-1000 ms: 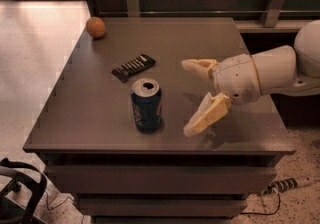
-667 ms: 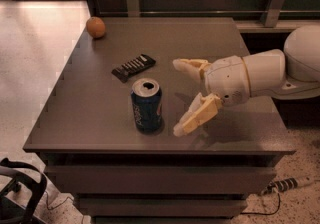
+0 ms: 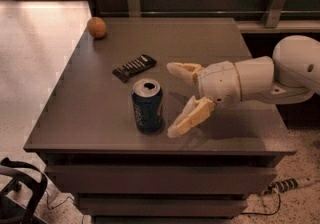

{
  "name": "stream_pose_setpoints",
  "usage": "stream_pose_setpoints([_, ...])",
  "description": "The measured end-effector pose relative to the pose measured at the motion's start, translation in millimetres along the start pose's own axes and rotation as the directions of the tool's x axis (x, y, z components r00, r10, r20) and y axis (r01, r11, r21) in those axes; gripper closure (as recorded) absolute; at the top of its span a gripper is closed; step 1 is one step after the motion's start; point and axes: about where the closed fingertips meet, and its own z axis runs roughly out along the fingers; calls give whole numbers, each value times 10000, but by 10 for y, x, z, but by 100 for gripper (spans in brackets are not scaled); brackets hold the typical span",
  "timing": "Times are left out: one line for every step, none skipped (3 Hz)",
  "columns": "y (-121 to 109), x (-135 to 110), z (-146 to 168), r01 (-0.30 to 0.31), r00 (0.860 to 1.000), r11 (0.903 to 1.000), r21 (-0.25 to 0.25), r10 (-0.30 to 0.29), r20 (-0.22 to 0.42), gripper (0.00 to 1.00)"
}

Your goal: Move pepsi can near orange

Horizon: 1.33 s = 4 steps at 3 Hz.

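The pepsi can (image 3: 147, 105), dark blue with a silver top, stands upright near the front middle of the grey table (image 3: 90, 118). The orange (image 3: 96, 27) sits at the table's far left corner, well away from the can. My gripper (image 3: 173, 99) reaches in from the right, just to the right of the can, with its two cream fingers spread open, one behind and one in front. It holds nothing and does not touch the can.
A flat black ribbed bar (image 3: 134, 67) lies on the table between the can and the orange. A wooden wall with metal brackets (image 3: 272, 3) runs behind the table. A black base part (image 3: 20, 193) shows at the lower left, a cable (image 3: 287, 185) on the floor at right.
My gripper has moved left toward the can, its open fingers now close beside it. The can, bar and orange have not moved.
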Motion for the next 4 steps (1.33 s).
stream_pose_setpoints([-7,55,138,-7,9976,9999,-126,15,690,0])
stream_pose_setpoints([-4,68,214,61,9930,9998,-165,-41,1182,0])
stream_pose_setpoints([37,15,272,208,9884,9995,-246,-168,1509,0])
stream_pose_setpoints([109,-39,361,350,9864,9985,-417,-278,1620,17])
